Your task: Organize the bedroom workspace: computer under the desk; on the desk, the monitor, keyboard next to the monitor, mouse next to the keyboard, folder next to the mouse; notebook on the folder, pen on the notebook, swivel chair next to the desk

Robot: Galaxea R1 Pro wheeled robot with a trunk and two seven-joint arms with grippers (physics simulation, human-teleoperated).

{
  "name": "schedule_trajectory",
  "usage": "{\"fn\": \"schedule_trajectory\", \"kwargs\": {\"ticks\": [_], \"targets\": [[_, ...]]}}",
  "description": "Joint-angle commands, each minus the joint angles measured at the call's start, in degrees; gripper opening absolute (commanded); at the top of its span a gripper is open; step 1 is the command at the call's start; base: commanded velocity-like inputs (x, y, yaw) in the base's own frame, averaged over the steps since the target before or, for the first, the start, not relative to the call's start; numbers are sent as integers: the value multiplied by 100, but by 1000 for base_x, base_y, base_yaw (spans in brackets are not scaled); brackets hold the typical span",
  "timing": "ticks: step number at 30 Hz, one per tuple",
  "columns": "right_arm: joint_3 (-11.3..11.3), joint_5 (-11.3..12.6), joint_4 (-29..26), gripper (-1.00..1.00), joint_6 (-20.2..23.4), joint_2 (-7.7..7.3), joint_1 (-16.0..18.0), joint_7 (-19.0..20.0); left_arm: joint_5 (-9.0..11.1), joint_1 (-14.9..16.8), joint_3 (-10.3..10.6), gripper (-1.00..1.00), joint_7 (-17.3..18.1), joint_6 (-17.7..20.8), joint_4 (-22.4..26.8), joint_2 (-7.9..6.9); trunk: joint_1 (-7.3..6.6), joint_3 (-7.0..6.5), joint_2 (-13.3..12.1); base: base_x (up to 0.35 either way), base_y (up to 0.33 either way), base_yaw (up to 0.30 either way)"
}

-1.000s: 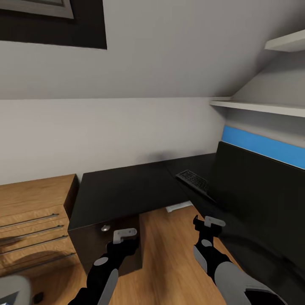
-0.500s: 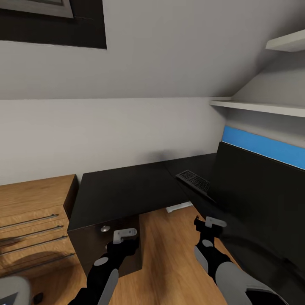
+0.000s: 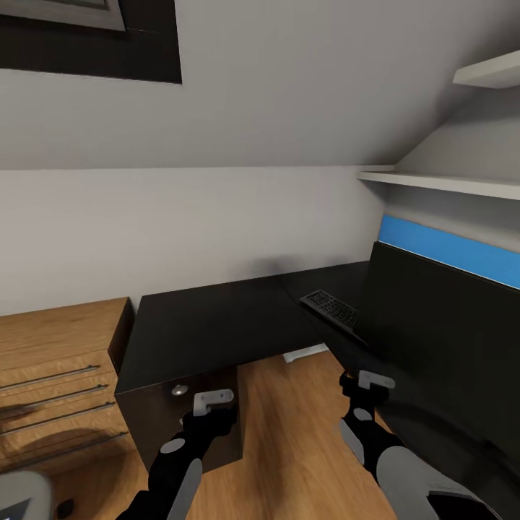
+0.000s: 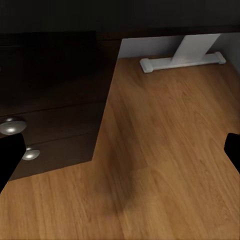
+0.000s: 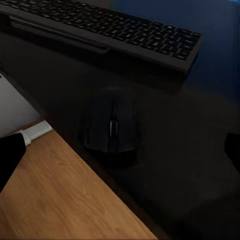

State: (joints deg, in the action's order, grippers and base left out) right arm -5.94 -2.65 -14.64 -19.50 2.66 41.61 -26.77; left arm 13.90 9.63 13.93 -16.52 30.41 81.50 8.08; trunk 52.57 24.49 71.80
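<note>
The desk (image 3: 217, 325) has a matte black top that runs along the wall and turns toward me on the right. The monitor (image 3: 448, 347) stands there as a wide black screen, seen from close up. Beside it lies the keyboard (image 3: 329, 306). In the right wrist view the keyboard (image 5: 110, 27) lies beyond the small black mouse (image 5: 111, 125), which sits near the desk's edge. My right gripper (image 5: 120, 152) hovers open just above the mouse. In the head view the right gripper (image 3: 367, 384) is at that desk edge. My left gripper (image 3: 209, 403) is open over the oak floor (image 4: 165, 150).
An oak drawer unit (image 3: 58, 368) with bar handles stands at the left. A dark cabinet (image 4: 55, 100) with round knobs sits under the desk, beside a white desk leg (image 4: 182, 52). A grey corner of the swivel chair (image 3: 22, 498) shows nearby. White shelves (image 3: 448, 182) hang above the monitor.
My right gripper has shifted slightly right and down, closer to the desk edge. The left arm and the objects on the desk have not moved.
</note>
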Motion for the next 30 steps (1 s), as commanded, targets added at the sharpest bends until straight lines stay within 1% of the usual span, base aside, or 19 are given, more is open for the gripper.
{"fn": "schedule_trajectory", "kwargs": {"ticks": [1, 6, 8, 15, 30], "targets": [[-44, -23, 5, 100, -20, -6, 5, 4, 61, 4, 9, 100, -53, 17, 8, -1, 0, 6, 4, 0, 0, 0], [-47, 38, 5, 100, 59, -35, 5, 5, 61, 4, 12, 100, -53, 17, 13, 0, 0, 6, 4, 0, 0, 0], [-47, 99, 2, 100, 197, -43, 5, 11, 61, 4, 12, 100, -53, 17, 14, 7, 0, 6, 4, 0, 0, 0], [-45, 128, -3, 100, 274, -45, 5, 13, 61, 4, 13, 100, -53, 17, 15, 14, 0, 6, 4, 0, 0, 0], [-32, 134, -12, 100, 282, -34, 5, 21, 61, 4, 31, 100, -53, 17, 15, 19, 330, 276, 606, 0, 0, 0]]}}
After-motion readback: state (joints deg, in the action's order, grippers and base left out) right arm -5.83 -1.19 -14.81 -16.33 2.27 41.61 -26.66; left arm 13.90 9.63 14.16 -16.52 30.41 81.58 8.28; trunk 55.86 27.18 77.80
